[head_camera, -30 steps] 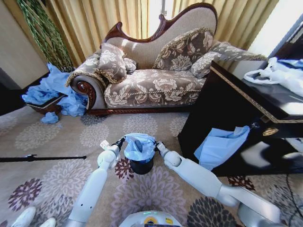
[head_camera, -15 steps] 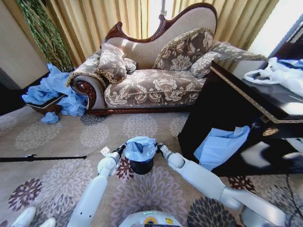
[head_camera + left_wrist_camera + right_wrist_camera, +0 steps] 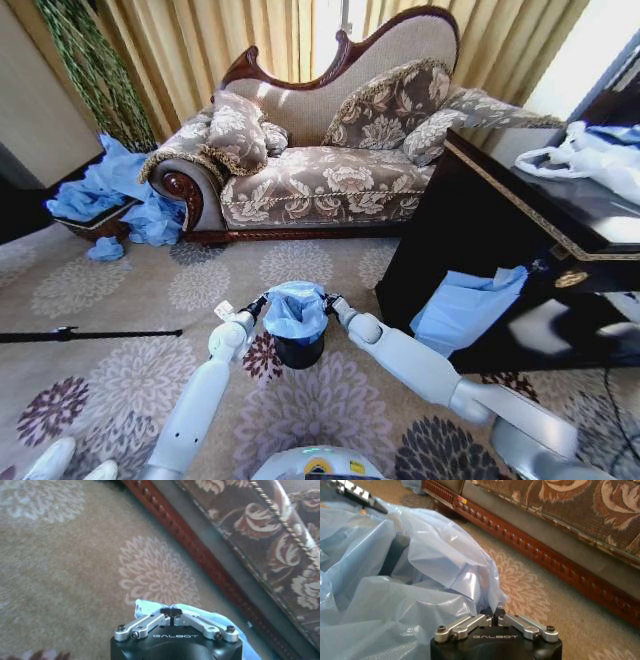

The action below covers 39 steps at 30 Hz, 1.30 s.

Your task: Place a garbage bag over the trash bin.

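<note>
Garbage bag: you see the thin, wrinkly, light-blue plastic garbage bag (image 3: 295, 308) bunched over the top of the bin, on the carpet in front of the sofa. In the right wrist view its folds (image 3: 395, 588) are loose and puffed up, with a dark gap between them.
Trash bin: the small round black trash bin (image 3: 299, 351) stands upright on the flowered carpet (image 3: 110, 300); its top is covered by the bag and its lower black wall is bare.
Left pincer: your left pincer (image 3: 254, 304) is at the bag's left edge. In the left wrist view its fingertips (image 3: 165, 611) are closed together on the blue film (image 3: 200, 612).
Right pincer: your right pincer (image 3: 330, 301) is at the bag's right edge. In the right wrist view it (image 3: 495, 614) is closed, pinching the film at its tips.
Arms: both white arms reach forward, one on each side of the bin.
Sofa: the carved wooden sofa with floral cushions (image 3: 320, 150) stands behind the bin, well apart.
Blue heap: a pile of light-blue plastic (image 3: 110, 195) lies at the sofa's left end.
Cabinet: a dark cabinet (image 3: 470, 230) is to the right, with a flat light-blue sheet (image 3: 465, 305) hanging on its front and white plastic bags (image 3: 590, 160) on its top.
</note>
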Motion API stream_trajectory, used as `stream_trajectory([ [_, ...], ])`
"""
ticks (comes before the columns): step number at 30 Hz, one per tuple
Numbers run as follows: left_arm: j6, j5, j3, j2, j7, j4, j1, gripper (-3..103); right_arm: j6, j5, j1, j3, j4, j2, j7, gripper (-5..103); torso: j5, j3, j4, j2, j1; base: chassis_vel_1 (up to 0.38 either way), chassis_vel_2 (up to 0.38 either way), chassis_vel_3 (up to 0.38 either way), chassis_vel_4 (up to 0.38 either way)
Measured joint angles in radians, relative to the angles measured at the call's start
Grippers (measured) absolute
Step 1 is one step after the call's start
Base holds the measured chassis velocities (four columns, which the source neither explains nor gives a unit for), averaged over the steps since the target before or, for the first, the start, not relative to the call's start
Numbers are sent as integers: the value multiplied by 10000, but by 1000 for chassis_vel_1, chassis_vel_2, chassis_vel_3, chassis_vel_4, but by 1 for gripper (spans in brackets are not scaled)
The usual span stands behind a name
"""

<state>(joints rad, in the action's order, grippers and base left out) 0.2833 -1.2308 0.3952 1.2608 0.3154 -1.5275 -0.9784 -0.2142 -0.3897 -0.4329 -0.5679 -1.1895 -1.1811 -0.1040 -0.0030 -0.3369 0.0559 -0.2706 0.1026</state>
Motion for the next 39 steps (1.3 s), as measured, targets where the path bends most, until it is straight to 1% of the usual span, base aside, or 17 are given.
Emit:
stream_trajectory([
  [5,-44,15,64,1,-65,141,-55,0,22,296,-35,-24,215,-18,205,-3,4,-8,-12,3,5,0,0,0,0],
  [7,-35,12,77,-9,-74,12,-101,-3,-50,335,-37,-1,142,13,56,6,3,-5,-13,2,3,0,0,0,0],
  [9,-29,9,75,-9,-81,-58,-110,1,-62,335,-36,-1,99,25,-20,6,3,-5,-13,3,3,0,0,0,0],
  [10,-46,9,54,-4,-153,-202,-111,7,-71,335,-21,14,20,52,-169,16,5,-6,-13,3,3,0,0,0,0],
  [12,-49,17,30,-1,-229,-284,-110,12,-71,332,-10,22,-23,70,-263,16,4,-5,-13,3,3,0,0,0,0],
  [16,-19,50,-39,22,-310,-373,-32,33,-71,332,-18,23,-193,227,-408,38,3,-4,-11,3,3,0,0,0,0],
  [17,-19,50,-39,22,-310,-373,-32,33,-71,332,-18,23,-193,227,-408,38,3,-4,-11,3,3,0,0,0,0],
  [19,18,52,-44,-26,-310,-496,-84,44,-107,322,-75,26,-432,368,-555,49,5,-4,-10,2,2,0,0,0,0],
  [21,25,70,-43,-46,-307,-541,-109,44,-125,320,-88,30,-523,413,-613,54,4,-4,-10,3,2,0,0,0,0],
  [23,33,179,-1,-117,-295,-719,-208,55,-197,229,-105,63,-852,593,-783,65,4,-4,-10,3,3,0,0,0,0],
  [25,33,319,47,-174,-303,-908,-332,66,-258,76,-109,72,-1191,760,-981,71,5,-4,-9,3,2,0,0,0,0],
  [26,33,319,47,-174,-303,-908,-332,66,-258,76,-109,72,-1191,760,-981,71,5,-4,-9,3,2,0,0,0,0],
  [28,33,444,136,-246,-316,-1226,-552,76,-414,-234,-131,105,-1745,1005,-1341,82,4,-4,-10,3,2,0,0,0,0],
  [30,33,464,170,-268,-319,-1354,-642,76,-458,-358,-156,133,-1966,1078,-1502,87,4,-4,-10,3,2,0,0,0,0],
  [32,55,478,287,-323,-317,-1836,-983,88,-641,-909,-314,272,-2714,1311,-2052,96,4,-3,-10,3,2,0,0,0,0],
  [36,104,641,393,-364,-270,-2464,-1456,99,-869,-1584,-678,567,-3654,1511,-2758,100,5,-3,-11,3,1,0,0,0,0],
  [39,244,1202,479,-388,-221,-2949,-1812,100,-911,-2157,-1114,988,-4397,1594,-3169,100,4,-3,-9,4,2,0,0,0,0],
])
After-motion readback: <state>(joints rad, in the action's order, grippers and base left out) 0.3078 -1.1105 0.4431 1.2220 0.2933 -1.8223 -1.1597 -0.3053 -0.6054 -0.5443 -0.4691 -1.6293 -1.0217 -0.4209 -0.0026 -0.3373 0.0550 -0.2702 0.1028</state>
